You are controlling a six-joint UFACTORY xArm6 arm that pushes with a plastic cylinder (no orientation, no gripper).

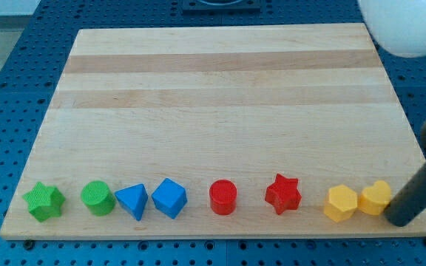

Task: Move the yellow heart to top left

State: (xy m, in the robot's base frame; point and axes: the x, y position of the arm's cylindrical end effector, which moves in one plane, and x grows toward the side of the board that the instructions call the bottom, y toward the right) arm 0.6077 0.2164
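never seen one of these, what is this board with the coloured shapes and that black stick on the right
This is one camera picture looking down at a slant on a wooden board. The black stick is a robot arm's pushing rod; it has no jaws and holds nothing, it only slides blocks along. My tip sits at the view's bottom right, right beside the yellow heart. All the blocks stand in a row along the view's bottom edge. From the view's left: green star, green cylinder, blue triangle, blue cube, red cylinder, red star, yellow hexagon, then the heart.
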